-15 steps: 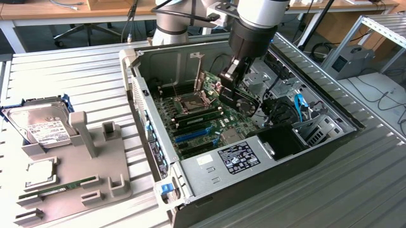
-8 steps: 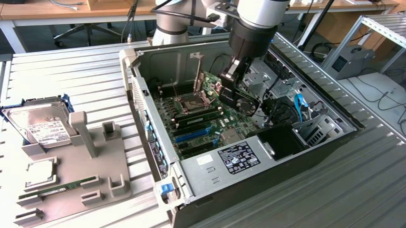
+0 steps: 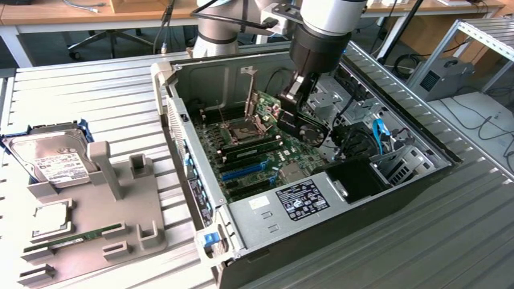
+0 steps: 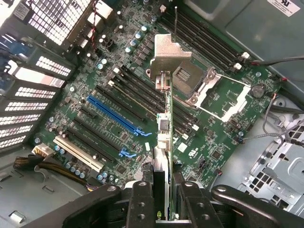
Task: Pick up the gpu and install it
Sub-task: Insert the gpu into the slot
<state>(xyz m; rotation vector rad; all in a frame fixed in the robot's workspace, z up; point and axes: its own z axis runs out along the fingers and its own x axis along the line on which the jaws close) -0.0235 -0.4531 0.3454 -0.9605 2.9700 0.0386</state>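
Note:
My gripper (image 3: 299, 96) is shut on the gpu (image 3: 283, 113), holding it up inside the open computer case (image 3: 192, 174). The gpu is a green card with a black round fan (image 3: 314, 133), and it hangs above the motherboard (image 3: 245, 147). In the wrist view the gpu (image 4: 164, 142) shows edge-on between my two black fingers (image 4: 142, 204). Its silver end bracket (image 4: 168, 57) points away from the camera. Below it lie the motherboard's (image 4: 118, 85) black slots and a long blue slot (image 4: 114, 116), with the card apart from them.
The open CPU socket (image 4: 209, 85) and the rear fan grille (image 4: 57, 19) sit near the card. A power supply (image 3: 299, 200) and cables (image 3: 362, 144) fill the case's near end. On the exterior view's left, a grey holder (image 3: 105, 229) carries a hard drive (image 3: 52, 159), a CPU (image 3: 52, 218) and a RAM stick (image 3: 76, 236).

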